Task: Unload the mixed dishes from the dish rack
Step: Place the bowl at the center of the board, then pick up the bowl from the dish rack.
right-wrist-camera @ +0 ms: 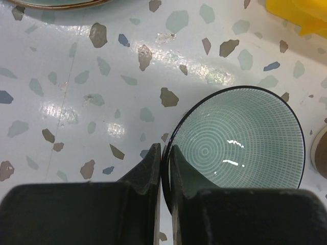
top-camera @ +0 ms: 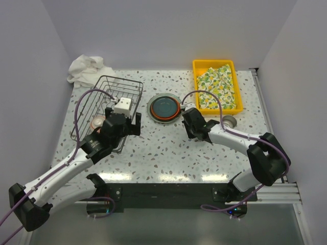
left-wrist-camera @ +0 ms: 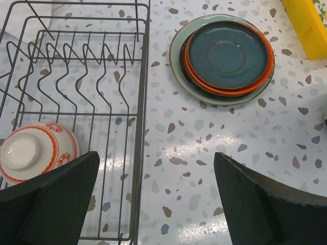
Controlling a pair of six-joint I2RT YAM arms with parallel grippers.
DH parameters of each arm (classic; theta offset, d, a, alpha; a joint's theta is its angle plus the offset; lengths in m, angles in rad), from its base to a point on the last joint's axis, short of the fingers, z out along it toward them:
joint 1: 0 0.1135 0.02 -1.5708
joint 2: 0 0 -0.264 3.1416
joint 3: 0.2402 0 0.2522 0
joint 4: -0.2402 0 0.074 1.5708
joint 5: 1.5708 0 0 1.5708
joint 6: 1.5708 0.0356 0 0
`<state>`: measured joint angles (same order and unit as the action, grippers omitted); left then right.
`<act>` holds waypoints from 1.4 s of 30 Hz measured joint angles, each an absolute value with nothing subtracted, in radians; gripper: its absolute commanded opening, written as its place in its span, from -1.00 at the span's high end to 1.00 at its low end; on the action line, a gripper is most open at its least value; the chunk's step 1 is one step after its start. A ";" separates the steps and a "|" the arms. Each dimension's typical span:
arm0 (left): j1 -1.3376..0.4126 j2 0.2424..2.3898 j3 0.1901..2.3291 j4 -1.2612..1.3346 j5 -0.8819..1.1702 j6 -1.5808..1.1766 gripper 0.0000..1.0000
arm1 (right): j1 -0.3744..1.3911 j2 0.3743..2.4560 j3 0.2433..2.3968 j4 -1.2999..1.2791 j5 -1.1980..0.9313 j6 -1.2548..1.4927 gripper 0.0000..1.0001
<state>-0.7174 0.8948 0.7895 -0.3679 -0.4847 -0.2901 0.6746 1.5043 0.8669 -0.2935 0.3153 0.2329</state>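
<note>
The dark wire dish rack (top-camera: pixel 115 94) (left-wrist-camera: pixel 144 102) stands at the left, with a small red-white bowl (left-wrist-camera: pixel 36 150) upside down in its near part. My left gripper (left-wrist-camera: pixel 156 204) (top-camera: pixel 124 116) hangs wide open over the rack's right edge, holding nothing. A stack of plates (top-camera: pixel 164 107) (left-wrist-camera: pixel 225 53), dark teal on orange on pale green, lies on the table right of the rack. My right gripper (right-wrist-camera: pixel 164 153) (top-camera: pixel 188 120) is shut on the left rim of a pale green patterned bowl (right-wrist-camera: pixel 240 143), which sits upright low over the table.
A yellow tray (top-camera: pixel 213 62) (right-wrist-camera: pixel 301 15) with a lemon-print cloth stands at the back right. A small grey-brown cup (top-camera: pixel 230 121) sits in front of it, right of the green bowl. A crumpled white cloth (top-camera: pixel 86 69) lies behind the rack.
</note>
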 measured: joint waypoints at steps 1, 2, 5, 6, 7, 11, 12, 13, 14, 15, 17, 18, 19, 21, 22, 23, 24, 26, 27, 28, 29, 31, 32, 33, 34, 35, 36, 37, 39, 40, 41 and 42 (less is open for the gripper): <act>-0.716 0.895 0.789 -0.370 -0.484 -0.295 -0.97 | 0.680 1.504 0.863 -0.285 0.325 0.236 0.77; -0.715 0.895 0.789 -0.373 -0.485 -0.297 -0.97 | 0.683 1.504 0.859 -0.279 0.332 0.239 0.65; -0.713 0.900 0.790 -0.382 -0.485 -0.302 -0.97 | 0.695 1.505 0.852 -0.270 0.351 0.254 0.22; -0.713 0.903 0.791 -0.384 -0.485 -0.304 -0.97 | 0.699 1.505 0.848 -0.268 0.352 0.262 0.11; -0.713 0.907 0.792 -0.384 -0.485 -0.305 -0.97 | 0.704 1.505 0.845 -0.270 0.353 0.271 0.00; -0.710 0.919 0.801 -0.386 -0.485 -0.305 -0.98 | 0.731 1.502 0.844 -0.279 0.360 0.295 -0.52; -0.709 0.920 0.802 -0.385 -0.484 -0.305 -0.97 | 0.741 1.499 0.844 -0.289 0.360 0.298 -0.57; -0.707 0.920 0.803 -0.386 -0.484 -0.306 -0.98 | 0.746 1.494 0.845 -0.296 0.361 0.305 -0.69; -0.705 0.921 0.804 -0.386 -0.484 -0.308 -0.98 | 0.752 1.485 0.847 -0.307 0.362 0.307 -0.75; -0.703 0.921 0.805 -0.386 -0.483 -0.310 -0.98 | 0.757 1.472 0.849 -0.318 0.362 0.311 -0.82; -0.700 0.924 0.808 -0.385 -0.479 -0.319 -0.98 | 0.762 1.432 0.858 -0.344 0.362 0.315 -0.96; -0.699 0.926 0.809 -0.385 -0.479 -0.323 -0.99 | 0.761 1.409 0.866 -0.354 0.363 0.317 -0.97; -0.696 0.929 0.809 -0.387 -0.477 -0.325 -0.99 | 0.761 1.386 0.877 -0.360 0.366 0.319 -0.97; -0.690 0.936 0.812 -0.390 -0.476 -0.331 -0.99 | 0.761 1.344 0.905 -0.372 0.369 0.321 -0.97; -0.683 0.940 0.814 -0.390 -0.474 -0.333 -1.00 | 0.761 1.329 0.916 -0.374 0.369 0.322 -0.97; -0.677 0.943 0.816 -0.391 -0.471 -0.335 -1.00 | 0.761 1.312 0.930 -0.376 0.369 0.322 -0.97; -0.666 0.946 0.817 -0.391 -0.466 -0.338 -1.00 | 0.761 1.299 0.942 -0.379 0.369 0.323 -0.97; -0.640 0.950 0.820 -0.392 -0.451 -0.343 -1.00 | 0.761 1.283 0.962 -0.385 0.368 0.325 -0.97; -0.620 0.952 0.821 -0.392 -0.442 -0.348 -1.00 | 0.761 1.279 0.969 -0.389 0.368 0.326 -0.97; -0.612 0.953 0.822 -0.391 -0.430 -0.351 -1.00 | 0.761 1.277 0.971 -0.390 0.367 0.326 -0.97; -0.567 0.954 0.822 -0.392 -0.411 -0.358 -1.00 | 0.761 1.274 0.971 -0.394 0.364 0.327 -0.97; -0.498 0.954 0.822 -0.393 -0.375 -0.375 -1.00 | 0.761 1.269 0.971 -0.404 0.357 0.329 -0.97; -0.459 0.954 0.822 -0.395 -0.357 -0.385 -1.00 | 0.761 1.266 0.971 -0.406 0.352 0.329 -0.97; -0.424 0.954 0.822 -0.399 -0.342 -0.395 -1.00 | 0.761 1.263 0.971 -0.406 0.349 0.329 -0.97; -0.374 0.954 0.822 -0.405 -0.318 -0.412 -0.99 | 0.761 1.258 0.971 -0.407 0.348 0.329 -0.97; -0.333 0.954 0.822 -0.411 -0.299 -0.430 -0.99 | 0.761 1.251 0.971 -0.408 0.348 0.329 -0.97; -0.286 0.954 0.821 -0.416 -0.282 -0.450 -0.99 | 0.761 1.242 0.971 -0.408 0.349 0.329 -0.97; -0.242 0.954 0.821 -0.420 -0.263 -0.469 -1.00 | 0.761 1.236 0.971 -0.409 0.348 0.328 -0.97; -0.172 0.956 0.820 -0.428 -0.228 -0.503 -1.00 | 0.761 1.221 0.971 -0.411 0.348 0.327 -0.97; -0.146 0.958 0.818 -0.432 -0.211 -0.516 -0.99 | 0.761 1.214 0.971 -0.413 0.348 0.324 -0.97; -0.125 0.965 0.818 -0.435 -0.202 -0.525 -0.99 | 0.761 1.208 0.971 -0.415 0.348 0.321 -0.97; -0.109 0.974 0.818 -0.437 -0.198 -0.532 -0.99 | 0.761 1.202 0.971 -0.416 0.347 0.320 -0.97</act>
<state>-0.1089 0.9745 0.8177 -0.4374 -0.1982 -0.5316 0.7609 1.2022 0.9710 -0.4164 0.3466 0.3199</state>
